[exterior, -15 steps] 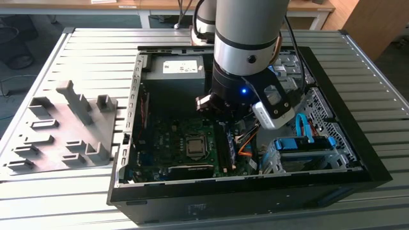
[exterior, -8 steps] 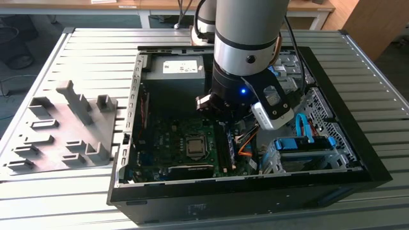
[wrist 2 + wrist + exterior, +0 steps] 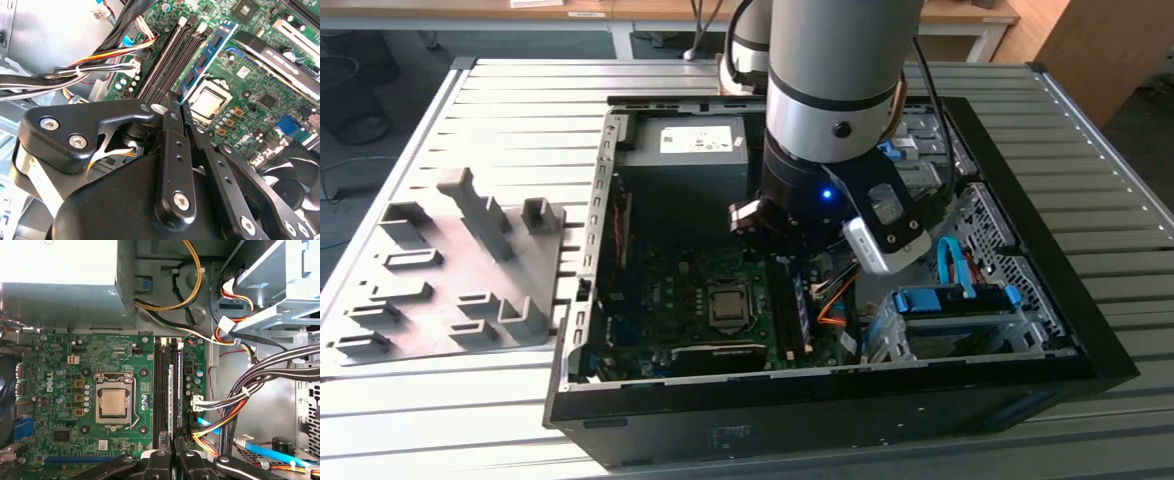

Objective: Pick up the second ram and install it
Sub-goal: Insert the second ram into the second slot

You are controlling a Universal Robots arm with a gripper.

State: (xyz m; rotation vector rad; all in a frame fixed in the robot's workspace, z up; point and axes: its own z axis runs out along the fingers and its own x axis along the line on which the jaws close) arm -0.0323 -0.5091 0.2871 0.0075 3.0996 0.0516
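Gripper (image 3: 172,447) | we are clamping the second ram (image 3: 170,400) edge-on over the slots (image 3: 161,390) | risk: tilt, we judge, jamming it.

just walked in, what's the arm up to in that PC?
The arm is reaching into the open case, its end effector near the middle of the ram. The ram is held on edge above the motherboard slots beside the CPU socket. It is not seated yet.
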